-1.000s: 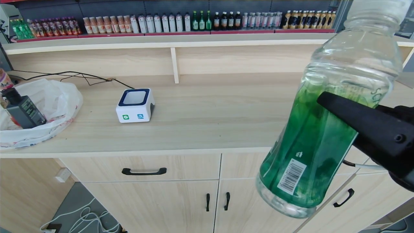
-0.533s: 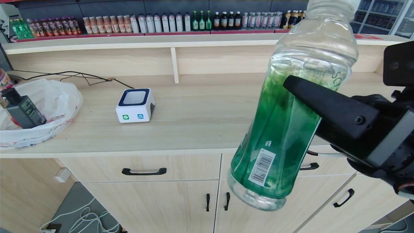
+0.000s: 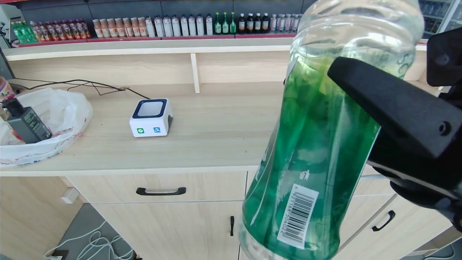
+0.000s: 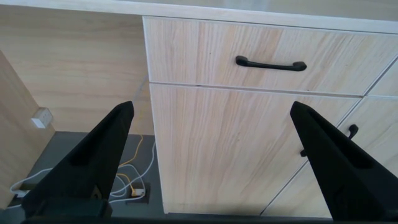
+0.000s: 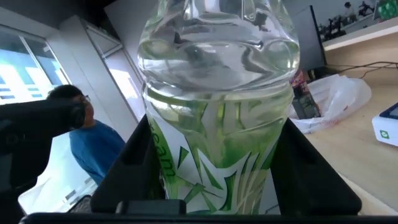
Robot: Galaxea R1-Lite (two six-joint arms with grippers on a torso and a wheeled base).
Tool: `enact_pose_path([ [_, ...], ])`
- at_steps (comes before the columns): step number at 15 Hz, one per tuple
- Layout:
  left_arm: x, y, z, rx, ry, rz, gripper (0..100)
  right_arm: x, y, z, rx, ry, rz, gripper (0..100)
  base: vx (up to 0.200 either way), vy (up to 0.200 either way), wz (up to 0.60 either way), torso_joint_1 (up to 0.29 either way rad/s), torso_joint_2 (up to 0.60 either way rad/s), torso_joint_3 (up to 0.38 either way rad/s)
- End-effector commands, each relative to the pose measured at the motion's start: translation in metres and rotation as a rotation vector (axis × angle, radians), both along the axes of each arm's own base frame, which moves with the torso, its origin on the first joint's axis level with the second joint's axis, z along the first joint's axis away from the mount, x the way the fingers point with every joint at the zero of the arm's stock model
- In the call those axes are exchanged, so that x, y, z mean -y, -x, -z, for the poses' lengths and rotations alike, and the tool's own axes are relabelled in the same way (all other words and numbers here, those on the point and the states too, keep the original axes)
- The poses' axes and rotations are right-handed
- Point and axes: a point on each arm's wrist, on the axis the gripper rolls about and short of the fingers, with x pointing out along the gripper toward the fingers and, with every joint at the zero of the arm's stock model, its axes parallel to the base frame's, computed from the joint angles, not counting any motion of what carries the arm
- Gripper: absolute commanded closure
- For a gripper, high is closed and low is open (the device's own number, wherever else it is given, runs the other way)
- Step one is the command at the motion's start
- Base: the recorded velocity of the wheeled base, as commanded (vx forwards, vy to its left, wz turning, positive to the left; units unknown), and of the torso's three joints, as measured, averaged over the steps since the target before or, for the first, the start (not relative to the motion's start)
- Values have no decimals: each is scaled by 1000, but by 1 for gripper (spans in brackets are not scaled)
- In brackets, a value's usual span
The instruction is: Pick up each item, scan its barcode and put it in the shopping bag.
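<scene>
A clear plastic bottle with a green label (image 3: 317, 151) hangs tilted close in front of the head camera, above the counter's right front edge. Its white barcode patch (image 3: 297, 216) faces the camera near the bottle's base. My right gripper (image 3: 364, 108) is shut on the bottle's middle; the bottle (image 5: 217, 124) sits between the black fingers in the right wrist view. The white barcode scanner (image 3: 151, 117) with a blue-rimmed window stands on the counter left of centre. The white shopping bag (image 3: 47, 122) lies at the far left with a dark bottle (image 3: 25, 121) in it. My left gripper (image 4: 211, 155) is open, held above counter height before the cabinet fronts.
A black cable (image 3: 75, 85) runs along the counter behind the scanner. A raised wooden ledge (image 3: 195, 57) with a divider backs the counter, and a shelf of drinks (image 3: 202, 25) stands beyond. Drawers and doors with black handles (image 3: 160, 191) are below.
The right gripper has carried the bottle leftward and then closer to the head camera, so it looms larger. The barcode patch now sits lower in view. Scanner and bag have not moved.
</scene>
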Motion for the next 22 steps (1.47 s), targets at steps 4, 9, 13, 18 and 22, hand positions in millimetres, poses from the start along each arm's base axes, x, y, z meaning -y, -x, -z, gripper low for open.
enact_pose_path([
  [4,0,0,0,1,1,0,0,-3,-2,-6,-33,-22,-33,100,0,0,0,0,0,0],
  [9,0,0,0,1,1,0,0,-2,-3,-5,-47,-23,-35,100,0,0,0,0,0,0],
  [13,0,0,0,1,1,0,0,2,-7,-6,-54,-27,-19,100,0,0,0,0,0,0],
  [18,0,0,0,1,1,0,0,6,-7,-6,-71,-30,-17,100,0,0,0,0,0,0],
  [22,0,0,0,1,1,0,0,6,-7,-8,-65,-35,-18,100,0,0,0,0,0,0],
])
